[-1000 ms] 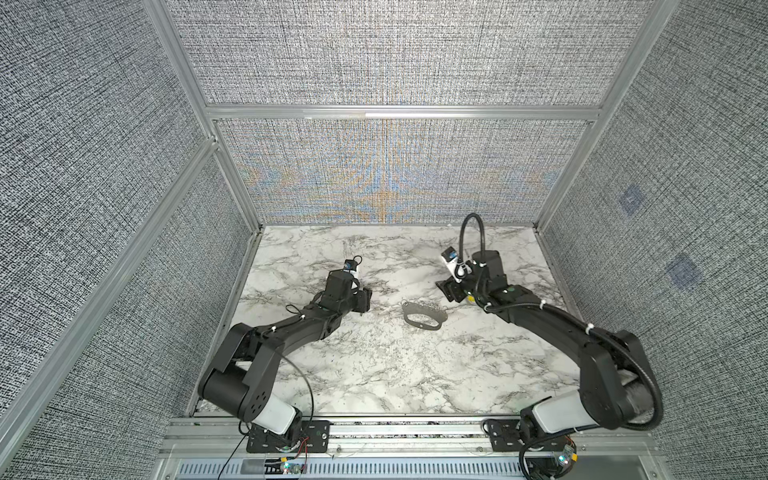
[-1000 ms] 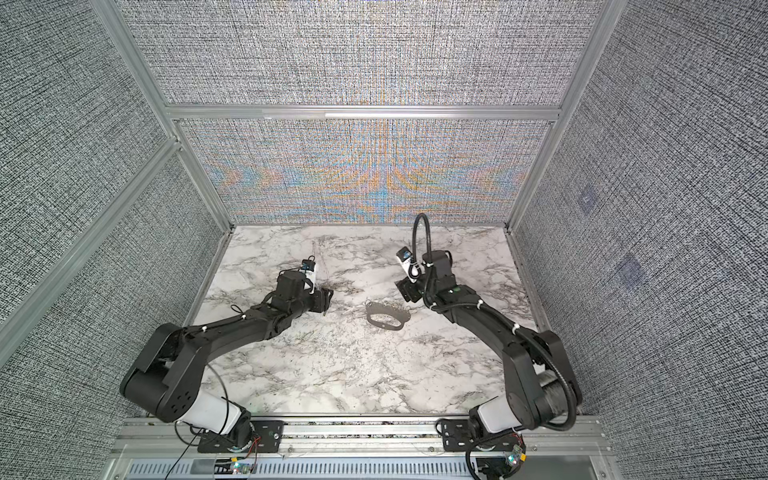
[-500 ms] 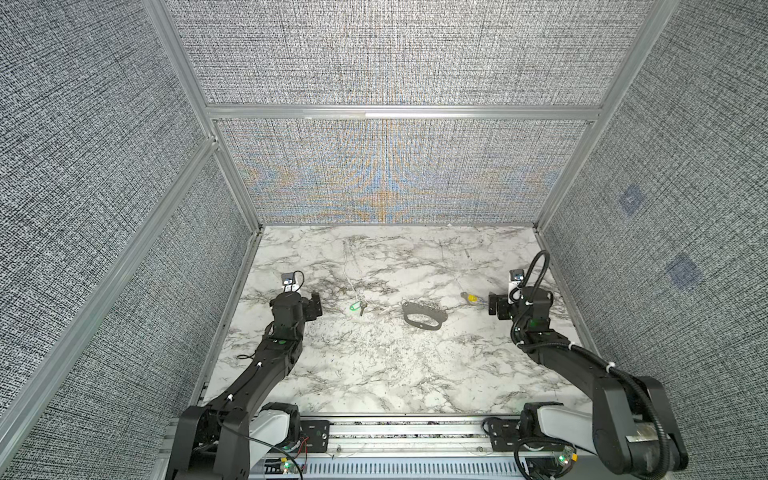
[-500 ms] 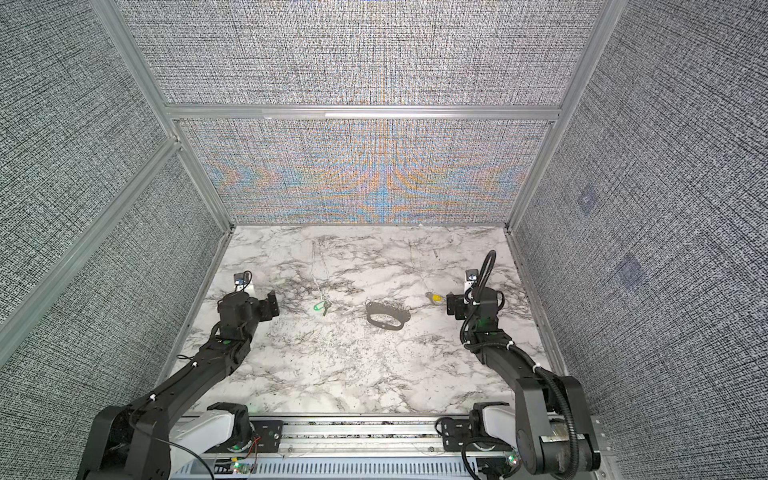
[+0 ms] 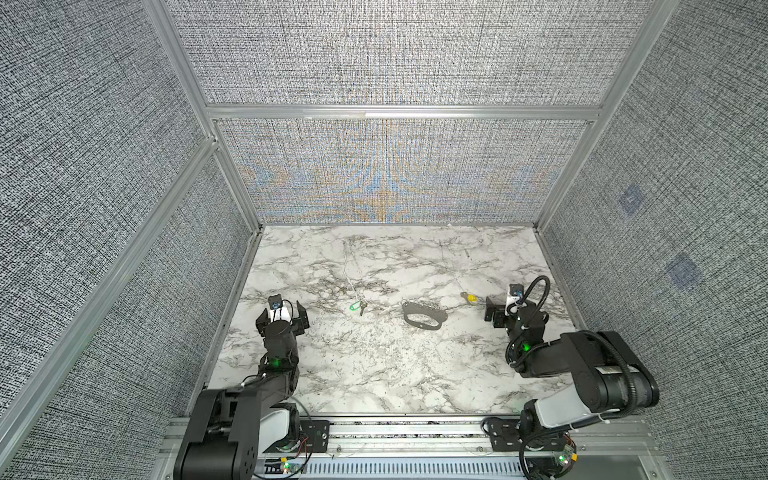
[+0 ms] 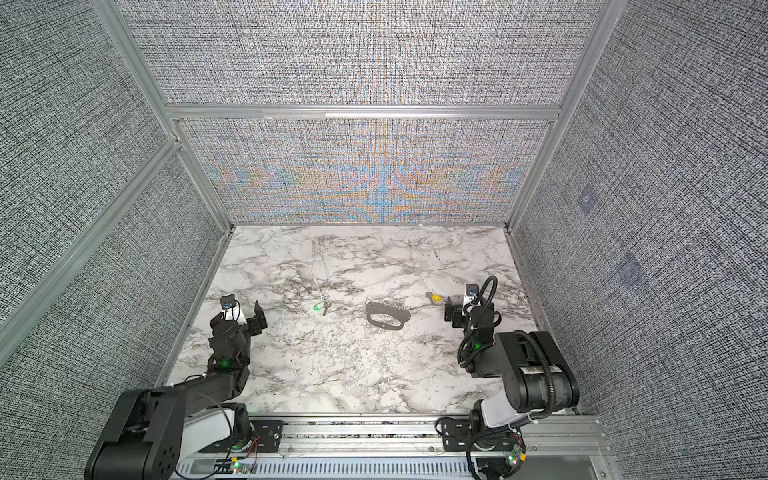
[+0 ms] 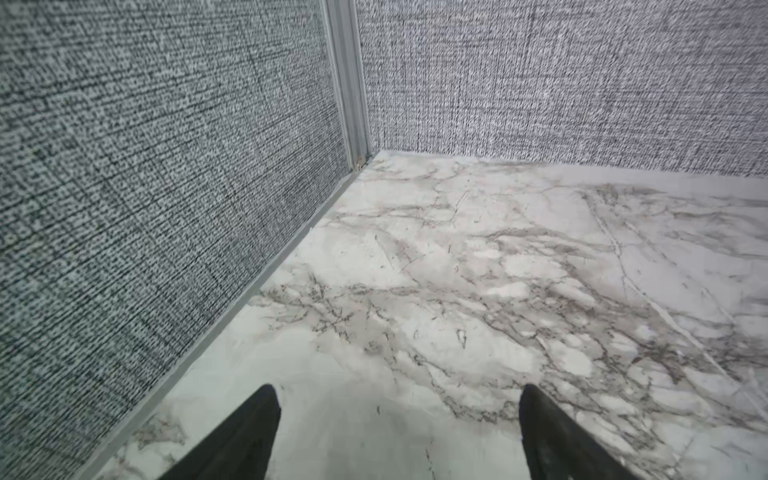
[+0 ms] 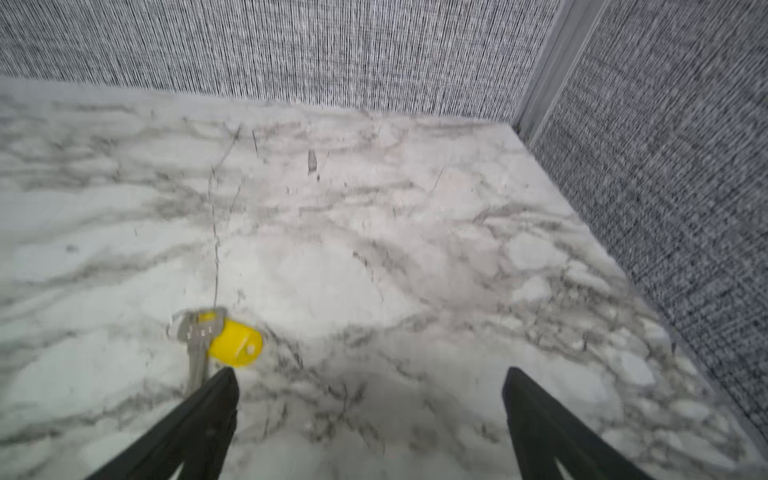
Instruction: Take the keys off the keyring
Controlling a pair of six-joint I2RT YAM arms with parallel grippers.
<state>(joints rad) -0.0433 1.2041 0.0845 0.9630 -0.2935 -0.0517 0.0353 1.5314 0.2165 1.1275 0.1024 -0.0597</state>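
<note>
Centre: keyring (image 5: 424,318), bare. Left of it, green-tagged key (image 5: 357,308); right, yellow-tagged key (image 5: 469,296); each apart, within its own arm's reach. Left gripper (image 7: 397,392) and right gripper (image 8: 369,374) spread wide, empty, parked clear at either side.

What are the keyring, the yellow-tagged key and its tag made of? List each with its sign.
Keyring: flat, dark grey, dull; likely metal, too small to confirm. Yellow-tagged key: silvery with pale sheen; metal. Tag: smooth, even yellow with a highlight; probably plastic.
</note>
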